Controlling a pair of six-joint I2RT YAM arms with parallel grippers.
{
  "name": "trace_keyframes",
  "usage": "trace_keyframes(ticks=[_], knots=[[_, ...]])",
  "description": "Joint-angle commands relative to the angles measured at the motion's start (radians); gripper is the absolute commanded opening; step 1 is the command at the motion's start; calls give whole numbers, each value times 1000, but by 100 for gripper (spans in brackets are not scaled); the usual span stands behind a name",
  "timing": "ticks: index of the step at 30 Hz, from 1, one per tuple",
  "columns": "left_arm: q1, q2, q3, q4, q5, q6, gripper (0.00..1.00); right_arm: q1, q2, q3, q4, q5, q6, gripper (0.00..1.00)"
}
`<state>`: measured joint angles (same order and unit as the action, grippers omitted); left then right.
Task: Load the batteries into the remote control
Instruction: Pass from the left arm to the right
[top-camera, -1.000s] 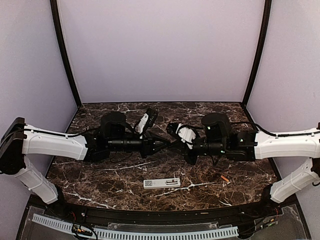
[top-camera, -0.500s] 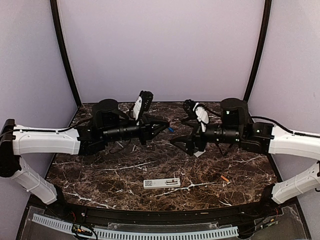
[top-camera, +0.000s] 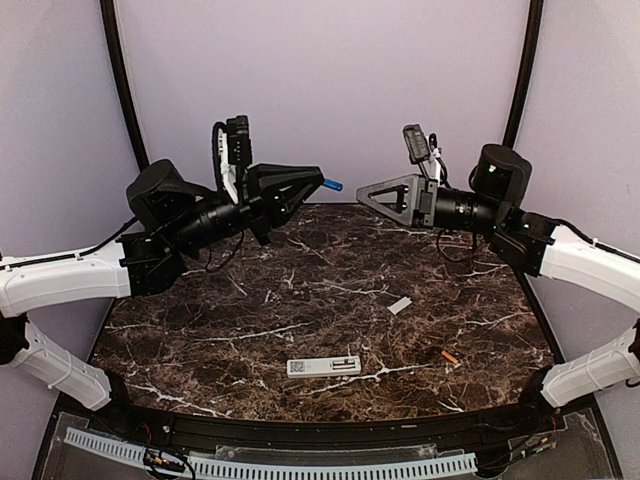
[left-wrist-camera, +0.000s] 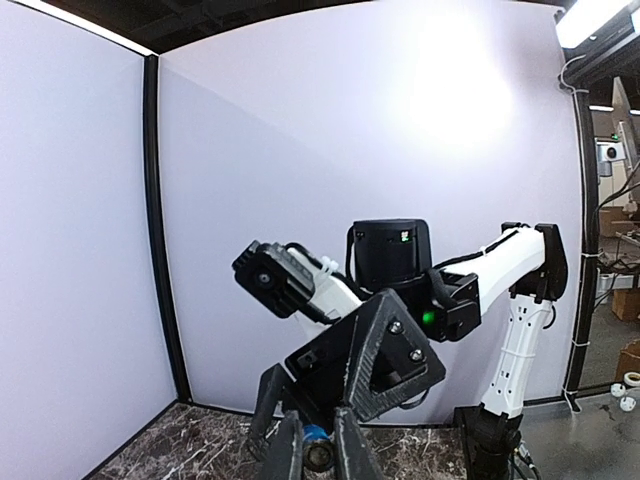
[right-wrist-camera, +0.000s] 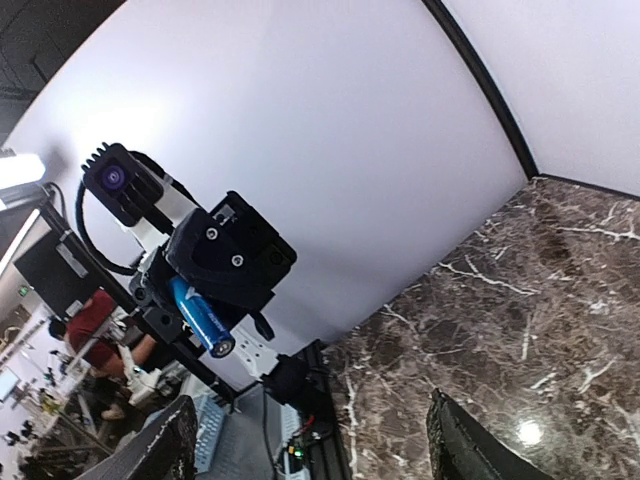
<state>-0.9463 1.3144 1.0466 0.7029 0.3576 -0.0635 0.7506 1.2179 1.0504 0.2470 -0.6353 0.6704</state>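
My left gripper (top-camera: 318, 184) is raised high over the back of the table and is shut on the blue battery (top-camera: 331, 185), whose end sticks out past the fingertips. The left wrist view shows that battery (left-wrist-camera: 318, 447) pinched between the two fingers (left-wrist-camera: 285, 455). My right gripper (top-camera: 362, 190) faces it from the right, a short gap away, open and empty. In the right wrist view its gripper (right-wrist-camera: 310, 400) stands wide apart, with the blue battery (right-wrist-camera: 202, 315) ahead. The white remote control (top-camera: 323, 366) lies near the front edge. The orange battery (top-camera: 450, 357) lies to its right.
A small pale-grey cover piece (top-camera: 400, 305) lies on the marble table (top-camera: 250, 330) right of centre. Purple walls with black corner posts (top-camera: 130, 110) close in the back and sides. Both arms' white links reach in from the left and right edges.
Both arms have lifted from low over the table to high at the back. The right gripper has opened and drawn away from the left, which keeps the blue battery.
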Motion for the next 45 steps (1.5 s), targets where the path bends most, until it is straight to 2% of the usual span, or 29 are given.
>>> trace_keyframes(ticks=[1,7,15,24,31,35,45], knots=[[0,-11,32,103,66,-76,0,16,10,28,155,-88,182,75],[-12,-1,30,134,63,-120,0,65,7,45,193,-67,197,72],[-53,24,27,175,54,-108,0,85,32,61,274,-137,247,48],[-83,37,25,198,35,-93,0,107,23,72,232,-122,224,32],[-83,30,18,199,24,-74,0,108,13,48,221,-130,220,29],[-83,31,14,195,23,-71,0,108,-3,45,214,-129,200,20],[-83,41,9,200,16,-57,0,110,22,72,192,-173,184,19]])
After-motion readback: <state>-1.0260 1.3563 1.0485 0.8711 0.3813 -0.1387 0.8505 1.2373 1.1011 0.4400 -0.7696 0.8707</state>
